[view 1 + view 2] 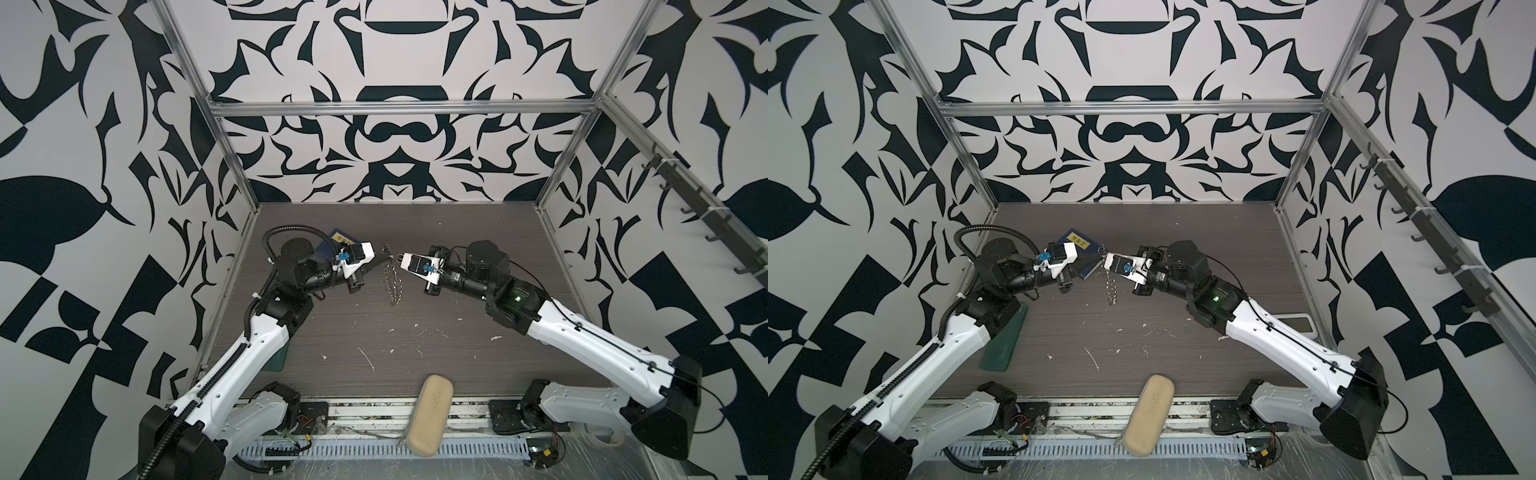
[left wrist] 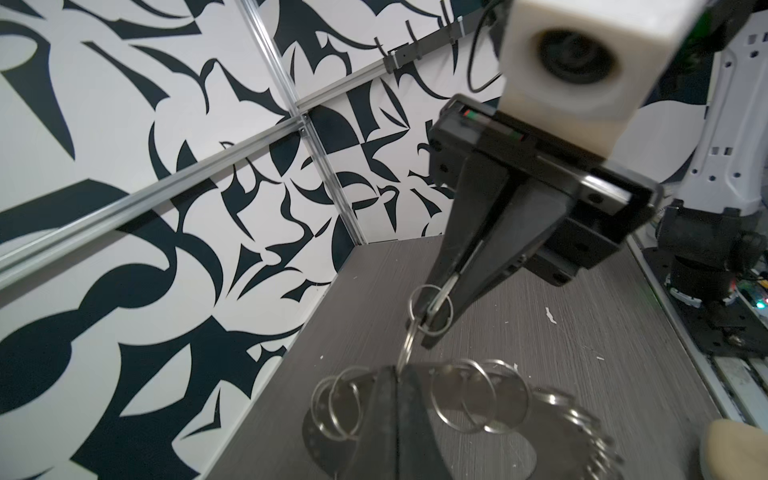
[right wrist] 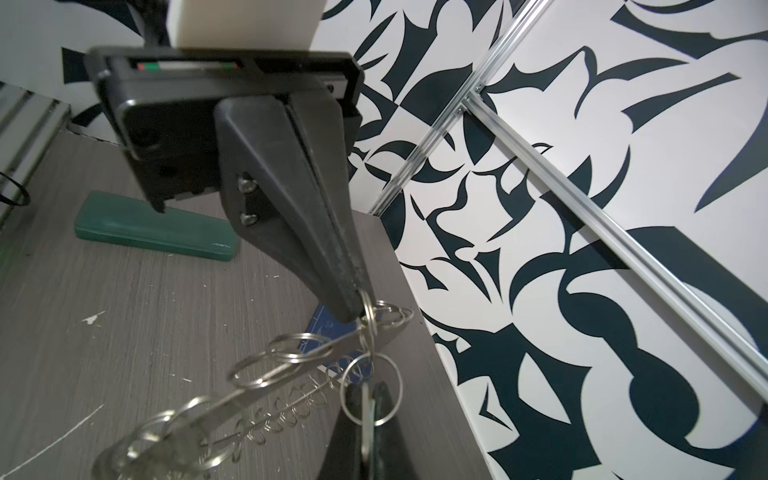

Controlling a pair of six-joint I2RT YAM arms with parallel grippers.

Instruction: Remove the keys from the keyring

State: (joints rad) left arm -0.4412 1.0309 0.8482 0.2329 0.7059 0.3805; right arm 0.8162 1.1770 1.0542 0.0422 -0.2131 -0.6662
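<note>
Hanging clear of the dark wood-grain table (image 1: 449,353), the wide flat grey metal keyring (image 1: 393,282) dangles edge-on between the two arms, and both top views tell the same story. The left gripper (image 1: 385,259) has its black jaws clamped tight on the plate's upper rim, and the right wrist view shows that pinch sitting right at the edge. The right gripper (image 1: 400,258) is closed as well, almost nose to nose with its partner. Between its fingers (image 3: 347,432) sits a thin bright sliver, edge-on, which I take for the small silver metal key (image 3: 366,409). I can't pick out a mint tag. A small wire split ring (image 2: 430,309) loops round that grip and links down to the plate.

On handling, the plate looks rigid and fairly weighty, so held by one edge it will want to swing and twist. It's smooth steel, likely slippery, and the row of loose rings along the rim can snag. The best hold is bare rim between rings, close to the ring being worked. The key is small, thin and stiff, so take it flat across the head or it will pivot in the pinch. The split ring is springy wire, so the key probably has to be wound round the coil rather than pulled straight
</note>
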